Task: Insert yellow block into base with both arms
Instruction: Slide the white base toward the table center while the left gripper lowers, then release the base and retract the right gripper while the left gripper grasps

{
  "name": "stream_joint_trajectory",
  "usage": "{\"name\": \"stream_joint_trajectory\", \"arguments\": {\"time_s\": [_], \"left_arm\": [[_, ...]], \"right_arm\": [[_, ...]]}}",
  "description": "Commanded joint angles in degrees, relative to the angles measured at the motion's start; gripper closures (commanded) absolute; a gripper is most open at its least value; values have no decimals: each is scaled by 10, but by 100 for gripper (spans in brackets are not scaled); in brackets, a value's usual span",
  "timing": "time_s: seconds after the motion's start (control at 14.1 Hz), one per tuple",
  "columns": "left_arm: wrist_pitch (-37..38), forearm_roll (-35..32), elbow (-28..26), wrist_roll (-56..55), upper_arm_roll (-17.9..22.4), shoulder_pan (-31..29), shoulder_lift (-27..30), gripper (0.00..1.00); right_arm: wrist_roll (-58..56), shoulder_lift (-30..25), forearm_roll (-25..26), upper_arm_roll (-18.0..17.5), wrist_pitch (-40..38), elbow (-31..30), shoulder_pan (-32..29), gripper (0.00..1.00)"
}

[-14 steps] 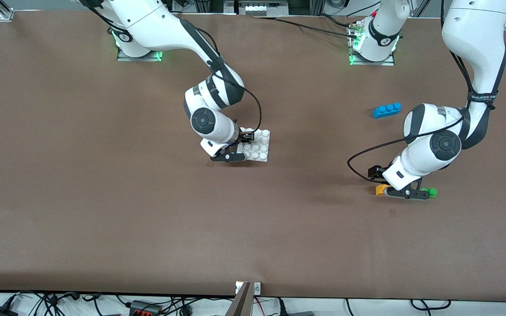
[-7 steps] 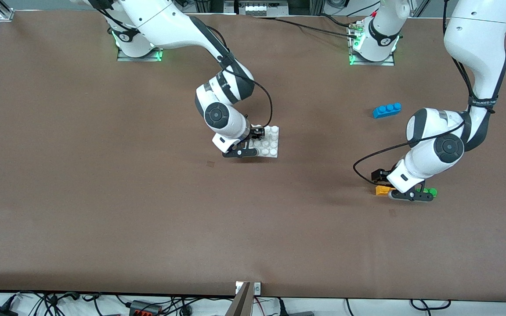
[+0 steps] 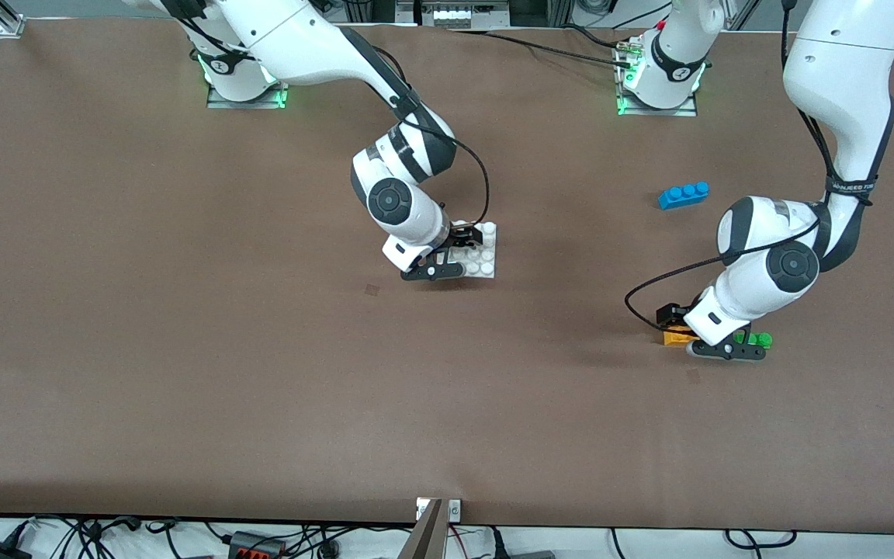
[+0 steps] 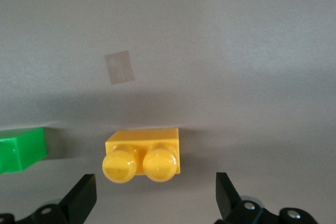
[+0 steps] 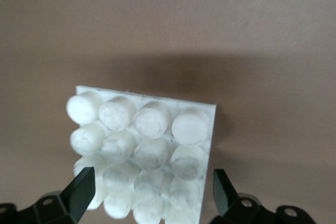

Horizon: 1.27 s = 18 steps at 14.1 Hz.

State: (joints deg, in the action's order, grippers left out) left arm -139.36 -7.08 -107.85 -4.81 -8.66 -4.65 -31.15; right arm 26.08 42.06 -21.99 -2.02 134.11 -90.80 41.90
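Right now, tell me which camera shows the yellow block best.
The left wrist view: the yellow block lies unobstructed, both studs showing, between the open left gripper's fingers. In the front view the left arm hides most of it. The right wrist view shows none of it.

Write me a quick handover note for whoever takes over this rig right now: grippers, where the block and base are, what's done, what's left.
Left gripper: open, low over the yellow block, fingers either side, not closed on it. The block lies on the table beside the green brick, at the left arm's end.
Right gripper: open, straddling the edge of the base, which lies flat mid-table.
Done: both arms are positioned at their parts.
Left: grasp block, secure base, carry block over, press it onto the studs.
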Motion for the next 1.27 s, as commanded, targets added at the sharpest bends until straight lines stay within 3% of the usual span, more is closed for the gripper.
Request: {"name": "stream_joint_trajectory", "arguments": {"time_s": [0.0, 0.28, 0.57, 0.92, 1.2], "left_arm": [[-2, -15, 22, 13, -1, -7, -15, 0], [-2, -15, 34, 21, 0, -14, -29, 0], [-2, -14, 40, 21, -1, -14, -39, 0], [-2, -15, 43, 21, 0, -14, -45, 0], [-2, -14, 43, 21, -1, -14, -50, 0]], "right_arm": [[-9, -61, 25, 37, -90, -3, 0, 0], [-30, -148, 121, 107, -259, -3, -2, 0], [-146, -219, 147, 211, -387, -1, -6, 0], [-273, -290, 151, 353, -458, 1, -4, 0], [-393, -327, 201, 416, -523, 46, -11, 0]]}}
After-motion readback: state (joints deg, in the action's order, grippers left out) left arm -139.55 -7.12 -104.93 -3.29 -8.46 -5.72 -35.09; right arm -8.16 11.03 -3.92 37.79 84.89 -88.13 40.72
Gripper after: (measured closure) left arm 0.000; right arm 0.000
